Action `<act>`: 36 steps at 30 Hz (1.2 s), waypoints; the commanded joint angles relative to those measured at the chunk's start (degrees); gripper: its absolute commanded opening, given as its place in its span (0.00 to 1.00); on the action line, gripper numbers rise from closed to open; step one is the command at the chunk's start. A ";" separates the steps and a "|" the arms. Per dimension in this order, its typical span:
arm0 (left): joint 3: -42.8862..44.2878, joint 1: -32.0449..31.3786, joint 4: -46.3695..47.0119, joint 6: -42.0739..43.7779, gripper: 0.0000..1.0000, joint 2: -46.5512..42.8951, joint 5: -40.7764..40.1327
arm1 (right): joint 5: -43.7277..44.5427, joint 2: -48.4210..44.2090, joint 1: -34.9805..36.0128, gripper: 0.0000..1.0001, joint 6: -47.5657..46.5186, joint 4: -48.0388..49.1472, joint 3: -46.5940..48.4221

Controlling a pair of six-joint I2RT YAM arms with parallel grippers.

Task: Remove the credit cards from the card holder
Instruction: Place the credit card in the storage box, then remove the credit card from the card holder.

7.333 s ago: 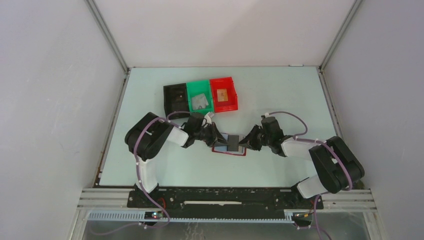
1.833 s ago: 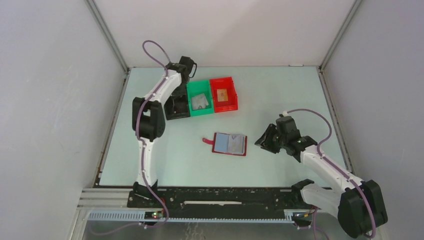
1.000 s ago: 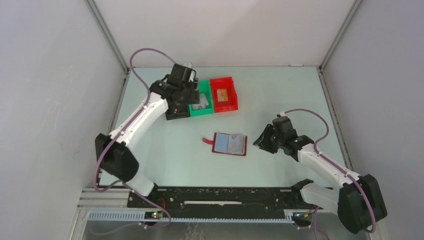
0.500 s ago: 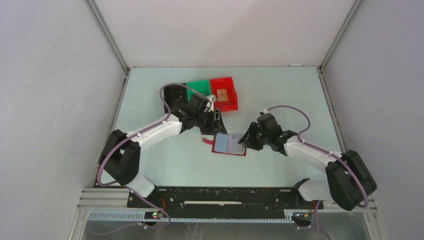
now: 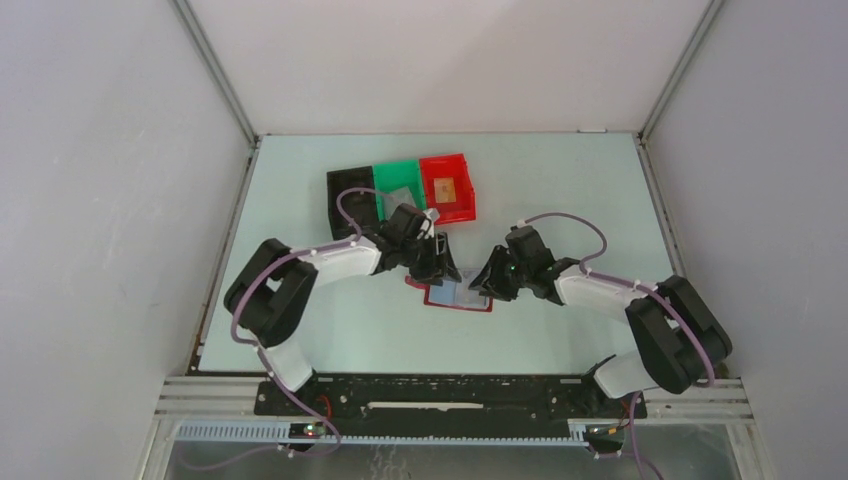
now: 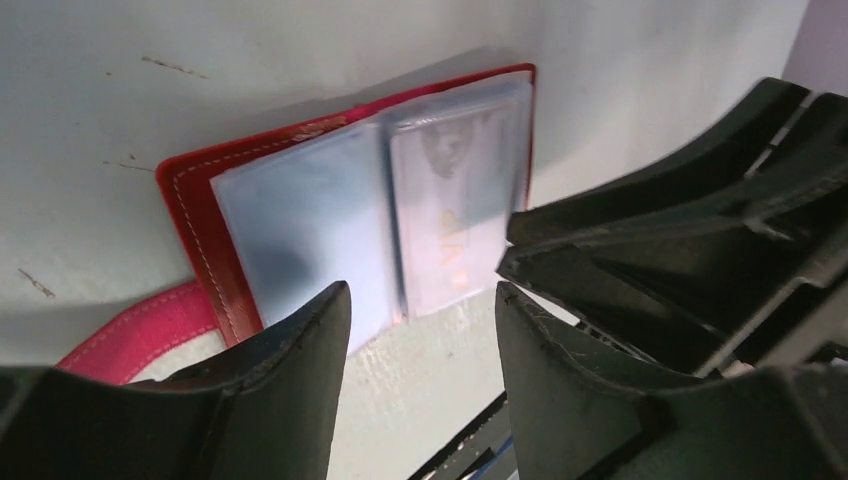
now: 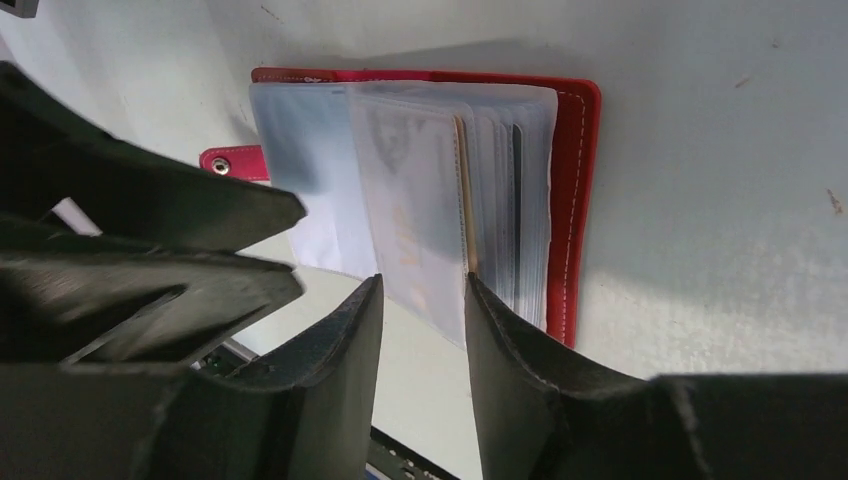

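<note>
The card holder (image 5: pixel 462 299) lies open on the table, dark red with a strap tab (image 6: pixel 130 335) and clear sleeves. One sleeve holds a pale credit card (image 6: pixel 455 215) with orange lettering, also seen from the right wrist as the pale card (image 7: pixel 410 215). A tan card edge (image 7: pixel 462 190) shows behind it. My left gripper (image 5: pixel 440 272) stands open at the holder's left half (image 6: pixel 420 300), with nothing between its fingers. Opposite it, my right gripper (image 5: pixel 483 283) is open at the sleeves' near edge (image 7: pixel 422 285), its fingertips either side of the sleeve with the pale card, gripping nothing.
Three small bins stand in a row behind the holder: black (image 5: pixel 348 195), green (image 5: pixel 400 178) and red (image 5: pixel 447 190). A tan card (image 5: pixel 446 188) lies in the red bin. The two grippers nearly meet over the holder. Walls enclose the table on three sides.
My left arm swung from the bins down to the holder's left side. My right gripper moved left to the holder's right edge. The holder has stayed in place.
</note>
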 commanded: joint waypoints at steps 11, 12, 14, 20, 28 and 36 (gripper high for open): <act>-1.10 1.63 7.89 -2.65 0.59 5.34 2.84 | -4.93 5.55 0.72 0.43 2.62 8.55 1.94; -1.25 1.74 8.21 -2.75 0.59 5.52 3.08 | -5.70 5.93 0.70 0.43 3.18 9.62 1.91; -1.46 1.81 8.47 -3.14 0.59 5.80 3.65 | -7.29 6.51 0.73 0.43 4.10 11.77 1.87; -1.79 1.92 11.43 -4.04 0.59 7.02 5.32 | -9.73 6.92 0.73 0.41 4.94 15.13 1.81; -2.63 1.90 14.97 -6.07 0.59 7.45 8.00 | -10.27 5.01 0.73 0.41 6.31 17.91 0.02; -5.14 1.81 20.53 -9.48 0.59 6.48 12.46 | -9.20 4.01 0.57 0.39 7.06 19.03 -1.84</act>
